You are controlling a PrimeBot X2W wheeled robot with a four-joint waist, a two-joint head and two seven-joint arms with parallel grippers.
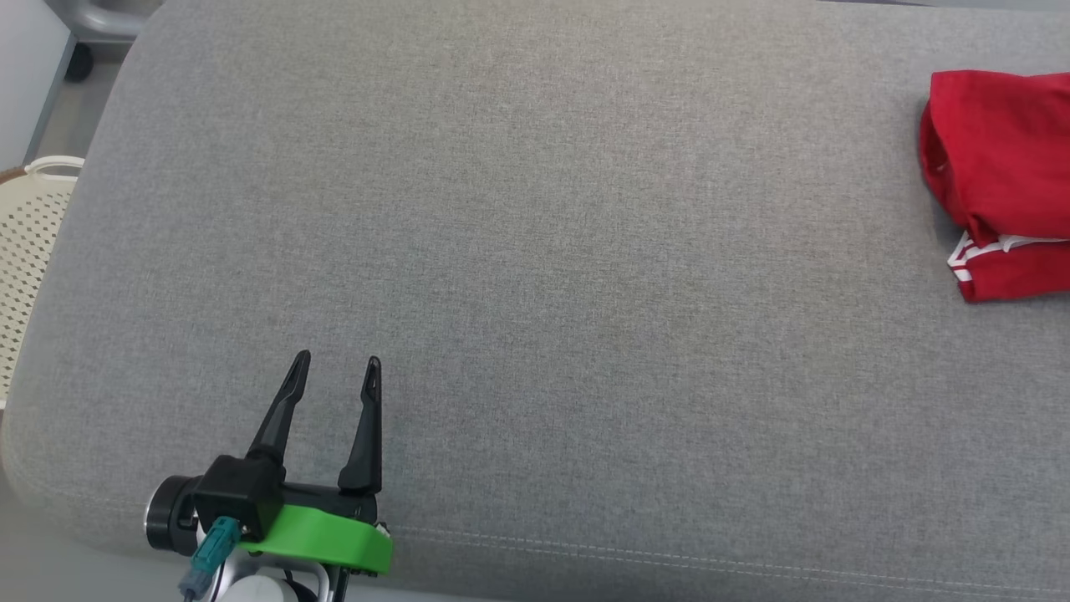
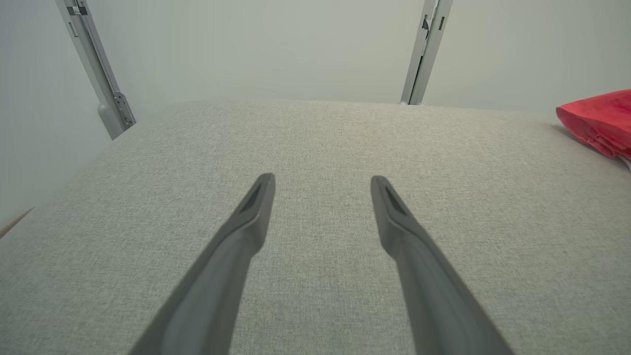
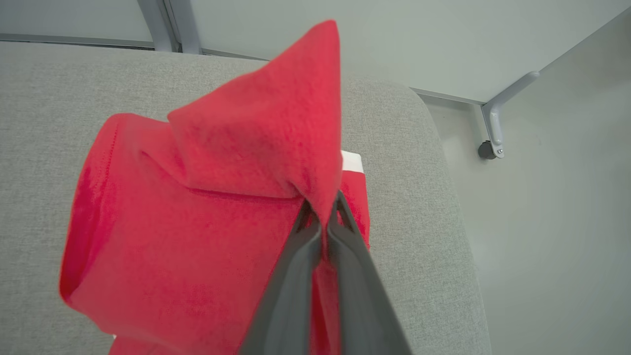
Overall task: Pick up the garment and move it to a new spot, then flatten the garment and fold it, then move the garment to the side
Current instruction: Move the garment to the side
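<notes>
My right gripper [image 3: 323, 217] pinches the garment [image 3: 197, 222] near the worktop's [image 1: 585, 251] right edge. My left gripper [image 1: 338, 359] gapes over open worktop. White trim [image 1: 1007, 243], perhaps stripes.

Just a big grey cushion and some bits around it

We've got the grey fabric cushion [image 1: 535, 251] across most of the head view. There's a cream perforated basket [image 1: 29, 242] off its edge at 9 o'clock, a dark caster wheel [image 1: 79, 63] up at 10 o'clock, and a stitched seam [image 1: 669, 556] along 6.
</notes>
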